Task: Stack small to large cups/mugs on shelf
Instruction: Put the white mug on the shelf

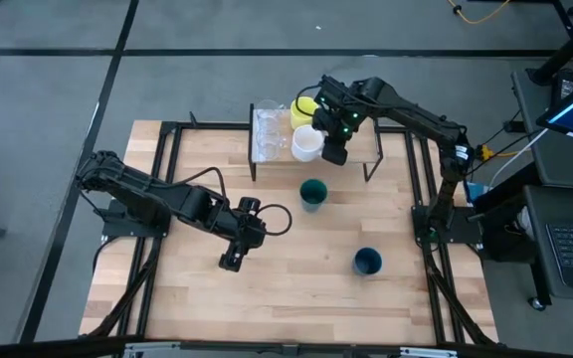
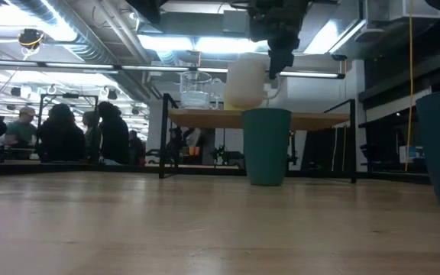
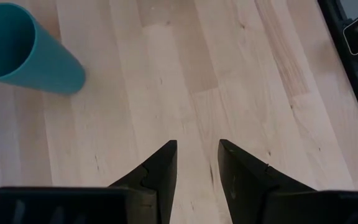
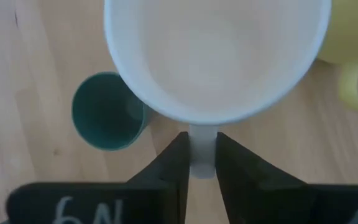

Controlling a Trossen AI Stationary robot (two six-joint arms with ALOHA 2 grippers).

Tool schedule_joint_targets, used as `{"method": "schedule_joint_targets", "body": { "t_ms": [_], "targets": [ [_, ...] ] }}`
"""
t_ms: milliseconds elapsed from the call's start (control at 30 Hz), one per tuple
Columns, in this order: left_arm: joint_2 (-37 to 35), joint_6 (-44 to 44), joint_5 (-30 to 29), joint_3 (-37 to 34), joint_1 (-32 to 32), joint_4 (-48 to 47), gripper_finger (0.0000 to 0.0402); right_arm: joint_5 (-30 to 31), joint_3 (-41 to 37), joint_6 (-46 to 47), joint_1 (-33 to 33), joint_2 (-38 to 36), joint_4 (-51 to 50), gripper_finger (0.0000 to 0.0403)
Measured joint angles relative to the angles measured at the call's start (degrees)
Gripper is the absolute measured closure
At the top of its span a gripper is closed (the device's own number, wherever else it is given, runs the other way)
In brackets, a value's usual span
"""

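Gripping the white mug (image 4: pixel 216 59) by its handle, the right gripper (image 1: pixel 334 149) holds it at the shelf (image 1: pixel 386 144), upper center, beside the yellow mug (image 1: pixel 304 105). The left gripper (image 1: pixel 230 261), jaws narrowly parted, hovers over the surface (image 1: pixel 296 288), lower left.

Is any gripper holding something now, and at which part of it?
The right gripper holds the white mug by its handle, over the shelf. The left gripper holds nothing.
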Motion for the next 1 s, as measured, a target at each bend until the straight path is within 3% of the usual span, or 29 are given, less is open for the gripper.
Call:
{"method": "schedule_joint_targets", "body": {
  "t_ms": [1000],
  "targets": [
    [0.0, -0.1, 0.0, 0.0, 0.0, 0.0, 0.0290, 0.2, 0.1, 0.1, -1.4, 0.0, 5.6, 0.0325]
  ]
}}
